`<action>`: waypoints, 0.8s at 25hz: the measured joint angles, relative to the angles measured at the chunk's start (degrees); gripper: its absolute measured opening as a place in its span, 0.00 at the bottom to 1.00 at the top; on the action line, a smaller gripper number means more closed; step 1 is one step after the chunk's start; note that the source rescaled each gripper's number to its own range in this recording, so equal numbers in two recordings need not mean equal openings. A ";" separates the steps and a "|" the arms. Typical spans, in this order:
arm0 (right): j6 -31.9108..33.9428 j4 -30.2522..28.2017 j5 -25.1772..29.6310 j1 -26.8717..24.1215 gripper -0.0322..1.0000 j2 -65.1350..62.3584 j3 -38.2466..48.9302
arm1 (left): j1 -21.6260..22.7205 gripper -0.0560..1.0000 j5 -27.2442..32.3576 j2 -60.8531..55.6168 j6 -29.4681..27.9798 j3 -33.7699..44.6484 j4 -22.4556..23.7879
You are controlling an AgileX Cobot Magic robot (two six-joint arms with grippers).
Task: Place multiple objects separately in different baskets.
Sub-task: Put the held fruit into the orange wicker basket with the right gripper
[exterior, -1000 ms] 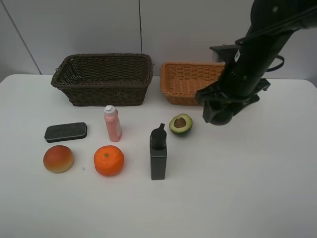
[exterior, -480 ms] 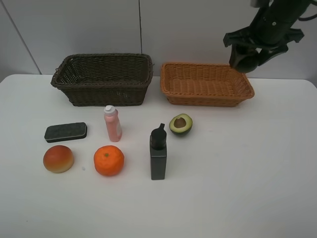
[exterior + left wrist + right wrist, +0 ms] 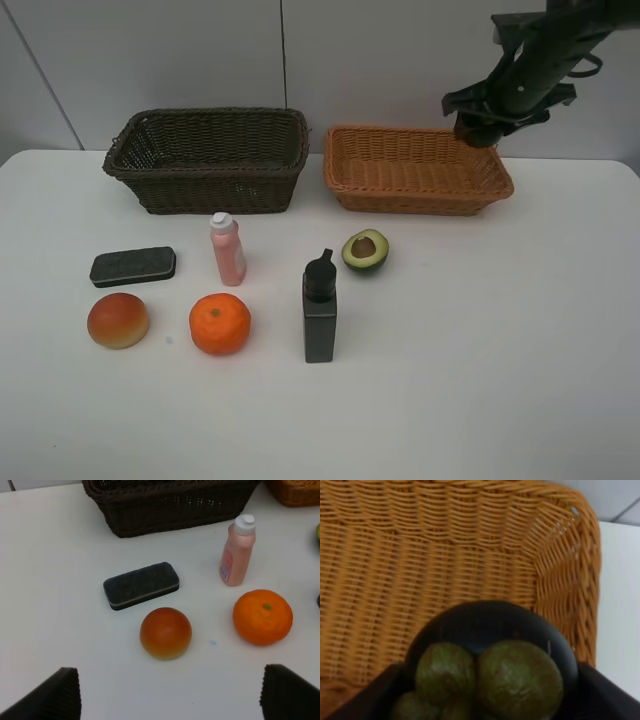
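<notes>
The right tool [image 3: 478, 128] hung above the far right corner of the light orange-tan basket [image 3: 420, 195], its jaws clamped on the dark mangosteen [image 3: 485, 622]. In the right wrist view the fruit's green lobes faced the camera and the basket's woven floor lay beneath it, the fruit clear of the wicker. That shallow basket stood along the far edge of the tabletop [image 3: 480, 350], toward the right, and beside it, toward the far left, stood the deeper dark brown basket [image 3: 205, 190]; the two were close but apart. The left tool [image 3: 170, 700] was out of the high view; its wrist view showed both fingertips [image 3: 55, 697] spread wide with nothing between them, poised over the left part of the tabletop. The other objects lay in front of the baskets. The dark eraser block [image 3: 133, 266] lay flat toward the left edge, with the peach-coloured round fruit [image 3: 118, 320] just nearer the front edge. The orange [image 3: 220, 323] sat beside that fruit, and the pink bottle [image 3: 227, 250] stood upright between the orange and the dark basket. Near the middle the black bottle [image 3: 320, 315] stood upright, and the halved avocado [image 3: 365, 249] lay cut face up before the light basket.
</notes>
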 joint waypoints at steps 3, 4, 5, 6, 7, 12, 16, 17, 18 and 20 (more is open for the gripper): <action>0.11 -0.41 -2.30 0.00 0.77 2.75 0.00 | 0.00 0.85 0.00 0.00 0.00 0.00 0.00; 0.11 -0.48 -2.73 0.00 0.77 3.77 0.00 | 0.00 0.85 0.00 0.00 0.00 0.00 0.00; 0.11 -0.48 -3.23 -0.06 0.77 4.58 0.00 | 0.00 0.85 0.00 0.00 0.00 0.00 0.00; 0.11 -0.39 -3.66 -0.19 0.77 5.50 0.00 | 0.00 0.85 0.00 0.00 0.00 0.00 0.00; 0.11 -0.37 -4.09 -0.37 0.77 6.26 0.00 | 0.00 0.85 0.00 0.00 0.00 0.00 0.00; 0.11 -0.55 -5.06 -0.66 0.77 7.29 0.00 | 0.00 0.85 0.00 0.00 0.00 0.00 0.00; 0.11 -0.48 -5.70 -0.66 0.77 7.29 0.00 | 0.00 0.85 0.00 0.00 0.00 0.00 0.00; 0.11 -0.26 -5.70 -0.66 0.77 7.29 0.00 | 0.00 0.85 0.00 0.00 0.00 0.00 0.00; 0.11 0.10 -5.65 -0.66 0.77 7.29 0.00 | 0.00 0.85 0.00 0.00 0.00 0.00 0.00; 0.11 0.90 -5.58 -0.66 0.77 7.29 0.00 | 0.00 0.85 0.00 0.00 0.00 0.00 0.00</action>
